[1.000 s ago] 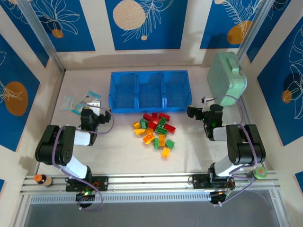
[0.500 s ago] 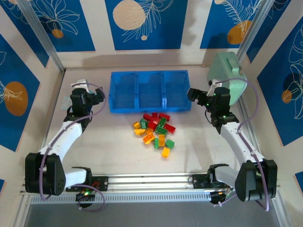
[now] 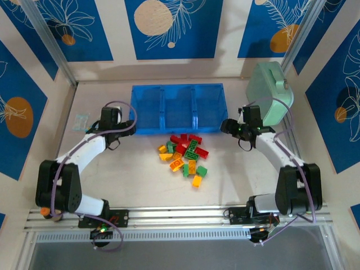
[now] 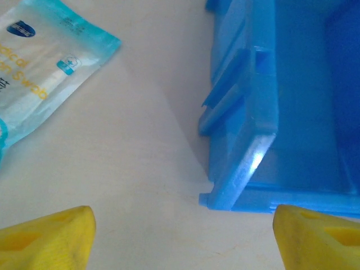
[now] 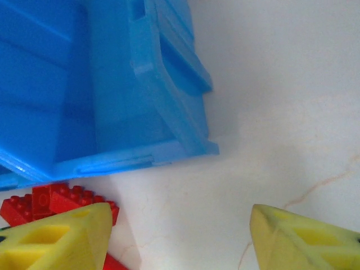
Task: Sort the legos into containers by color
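Left gripper (image 3: 122, 130), right gripper (image 3: 228, 127) swung to 8 and 4 o'clock corners of translucent blue plastic tray (image 3: 177, 131), jaws wide, empty; red, green, orange studded plastic bricks (image 3: 185, 154) lay unsorted.

the containers (image 4: 247, 152) are smooth translucent blue plastic, with a glossy glint on the corner wall. beside them, the legos (image 3: 185, 153) are shiny hard plastic and the packet (image 4: 39, 73) is glossy crinkled film. beneath them the tabletop (image 3: 140, 180) is matt, pale and faintly veined. the left pincer (image 4: 183, 239) has matt yellow plastic fingers (image 4: 50, 239).
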You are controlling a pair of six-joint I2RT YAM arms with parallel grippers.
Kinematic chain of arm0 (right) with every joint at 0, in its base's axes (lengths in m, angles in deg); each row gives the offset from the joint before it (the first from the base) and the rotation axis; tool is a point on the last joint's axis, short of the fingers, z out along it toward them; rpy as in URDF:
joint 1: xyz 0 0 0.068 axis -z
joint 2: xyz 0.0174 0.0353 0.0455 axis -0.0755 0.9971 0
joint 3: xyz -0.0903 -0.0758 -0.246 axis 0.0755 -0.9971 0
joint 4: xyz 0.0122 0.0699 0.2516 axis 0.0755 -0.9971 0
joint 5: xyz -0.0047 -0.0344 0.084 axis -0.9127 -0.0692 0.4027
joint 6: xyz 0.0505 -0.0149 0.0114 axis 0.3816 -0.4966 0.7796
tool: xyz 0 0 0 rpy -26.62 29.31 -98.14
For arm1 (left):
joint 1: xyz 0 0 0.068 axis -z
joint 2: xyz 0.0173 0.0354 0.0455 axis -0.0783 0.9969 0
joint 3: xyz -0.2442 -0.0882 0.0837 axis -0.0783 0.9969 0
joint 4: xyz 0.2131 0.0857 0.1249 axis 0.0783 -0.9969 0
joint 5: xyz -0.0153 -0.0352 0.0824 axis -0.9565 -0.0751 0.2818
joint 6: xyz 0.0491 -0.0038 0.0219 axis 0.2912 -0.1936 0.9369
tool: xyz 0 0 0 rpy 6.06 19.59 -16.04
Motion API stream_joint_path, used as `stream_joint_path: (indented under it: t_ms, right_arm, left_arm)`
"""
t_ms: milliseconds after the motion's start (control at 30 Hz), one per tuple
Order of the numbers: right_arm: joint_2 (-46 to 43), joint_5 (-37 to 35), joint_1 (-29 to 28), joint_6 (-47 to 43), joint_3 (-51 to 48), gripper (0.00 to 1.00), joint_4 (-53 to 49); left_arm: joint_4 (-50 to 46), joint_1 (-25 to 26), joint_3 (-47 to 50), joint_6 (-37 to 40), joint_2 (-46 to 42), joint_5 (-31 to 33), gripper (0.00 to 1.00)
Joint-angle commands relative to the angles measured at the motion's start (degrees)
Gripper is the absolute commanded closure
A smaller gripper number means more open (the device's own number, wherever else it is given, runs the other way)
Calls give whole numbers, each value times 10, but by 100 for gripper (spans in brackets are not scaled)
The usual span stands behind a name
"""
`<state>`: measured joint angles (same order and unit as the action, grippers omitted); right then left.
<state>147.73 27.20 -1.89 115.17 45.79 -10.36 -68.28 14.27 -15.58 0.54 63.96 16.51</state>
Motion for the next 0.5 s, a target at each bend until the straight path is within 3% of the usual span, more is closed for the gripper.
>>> stream_joint_path:
  t_ms: [0,233,467]
  right_arm:
    - [40,7,-1,-11,49,38,-24]
    - [124,-32,-2,-25,121,41,-45]
    - [191,-70,1,-16,176,53,-68]
  left_arm:
    - [-2,1,-44,-10,31,-18,19]
    - [-9,1,-131,-7,128,-22,26]
    - [-28,1,-199,3,201,-46,37]
